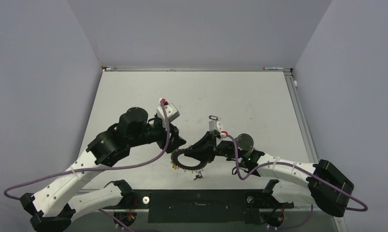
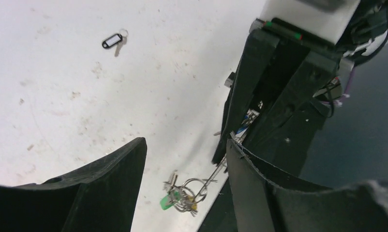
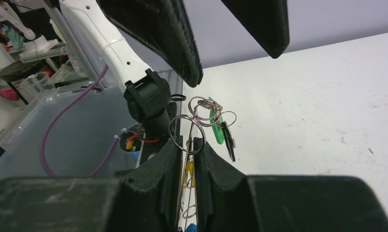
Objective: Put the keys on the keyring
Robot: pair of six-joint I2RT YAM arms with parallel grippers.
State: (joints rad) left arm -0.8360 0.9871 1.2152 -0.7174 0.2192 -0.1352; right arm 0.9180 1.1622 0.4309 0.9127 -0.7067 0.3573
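Observation:
My right gripper (image 1: 201, 153) is shut on the keyring (image 1: 184, 162), a flat black ring held low over the table's near middle. In the right wrist view the ring (image 3: 185, 166) stands edge-on between the closed fingers (image 3: 169, 164). A bunch of keys (image 3: 214, 123) with green and black tags hangs from its small loops, and a yellow tag shows lower down. My left gripper (image 1: 181, 142) is open and empty just left of the ring. The left wrist view shows the bunch with the green tag (image 2: 169, 201) between its spread fingers (image 2: 110, 183).
A loose key with a black tag (image 1: 214, 117) lies on the table beyond both grippers, and it also shows in the left wrist view (image 2: 112, 40). A small dark key (image 1: 198, 177) hangs in the bunch below the ring. The black mount bar (image 1: 201, 203) runs along the front.

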